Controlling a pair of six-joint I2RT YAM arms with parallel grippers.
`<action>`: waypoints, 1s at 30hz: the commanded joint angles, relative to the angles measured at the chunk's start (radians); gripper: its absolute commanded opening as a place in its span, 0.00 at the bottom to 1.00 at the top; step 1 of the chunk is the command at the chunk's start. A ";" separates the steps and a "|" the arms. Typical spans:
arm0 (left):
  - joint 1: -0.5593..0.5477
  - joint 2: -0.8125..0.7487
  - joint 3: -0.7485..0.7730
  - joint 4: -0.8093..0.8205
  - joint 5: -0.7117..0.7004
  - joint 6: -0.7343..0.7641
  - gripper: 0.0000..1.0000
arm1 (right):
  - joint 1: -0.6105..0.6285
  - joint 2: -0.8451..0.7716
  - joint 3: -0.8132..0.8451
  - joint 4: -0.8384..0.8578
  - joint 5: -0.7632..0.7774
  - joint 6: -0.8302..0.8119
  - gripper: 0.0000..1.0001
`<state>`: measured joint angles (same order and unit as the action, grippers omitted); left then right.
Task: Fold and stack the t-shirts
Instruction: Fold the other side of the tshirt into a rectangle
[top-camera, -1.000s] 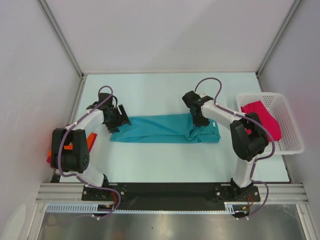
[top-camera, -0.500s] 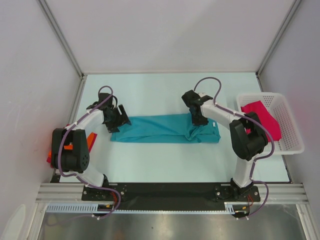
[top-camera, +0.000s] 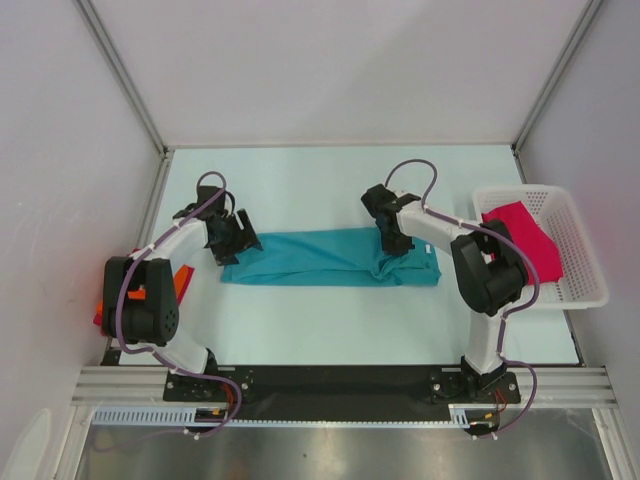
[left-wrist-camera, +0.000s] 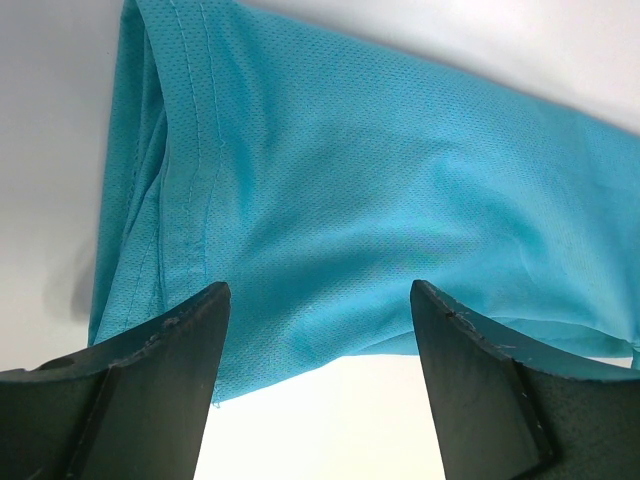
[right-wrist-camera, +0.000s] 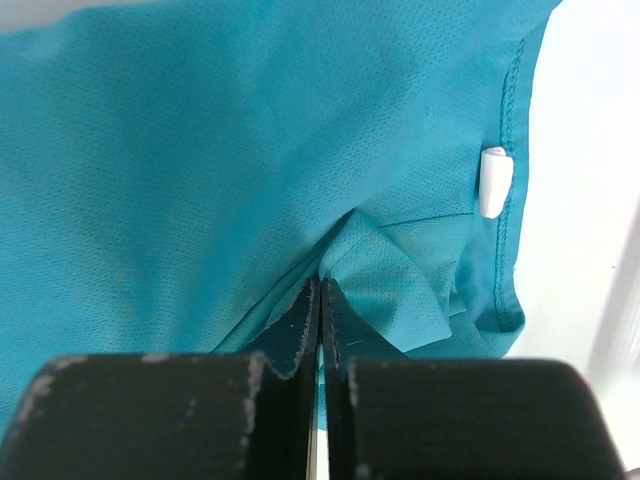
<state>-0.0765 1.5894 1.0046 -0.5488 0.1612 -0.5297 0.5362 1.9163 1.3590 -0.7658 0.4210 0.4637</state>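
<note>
A teal t-shirt (top-camera: 320, 257) lies folded into a long band across the middle of the table. My left gripper (top-camera: 238, 240) hovers at its left end, open, and the left wrist view shows the shirt's hem (left-wrist-camera: 330, 180) just beyond the spread gripper (left-wrist-camera: 318, 290). At the bunched right end, my right gripper (top-camera: 392, 243) is shut, its tips (right-wrist-camera: 320, 280) pinching a fold of the teal cloth (right-wrist-camera: 180, 150) near the white neck label (right-wrist-camera: 493, 180). A magenta-pink t-shirt (top-camera: 525, 235) lies in the basket. Orange cloth (top-camera: 182, 282) and dark red cloth (top-camera: 100, 315) show behind the left arm.
The white lattice basket (top-camera: 585, 250) stands at the table's right edge, close to the right arm. Grey walls enclose the table on three sides. The black base rail (top-camera: 330, 380) runs along the near edge.
The right gripper's fingers have closed together on the teal cloth and the arm has shifted slightly left. The left arm and the shirt's left end have not moved.
</note>
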 joint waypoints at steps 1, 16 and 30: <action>-0.002 -0.026 0.031 0.004 0.015 0.020 0.79 | 0.015 -0.059 -0.034 0.026 0.034 0.007 0.00; -0.002 -0.028 0.006 0.029 0.034 0.019 0.78 | 0.130 -0.280 -0.098 -0.119 0.167 0.104 0.00; -0.002 -0.046 -0.008 0.038 0.060 0.019 0.79 | 0.237 -0.326 -0.198 -0.250 0.124 0.253 0.32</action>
<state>-0.0765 1.5894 1.0031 -0.5331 0.1959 -0.5297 0.7544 1.6226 1.1599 -0.9810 0.5323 0.6579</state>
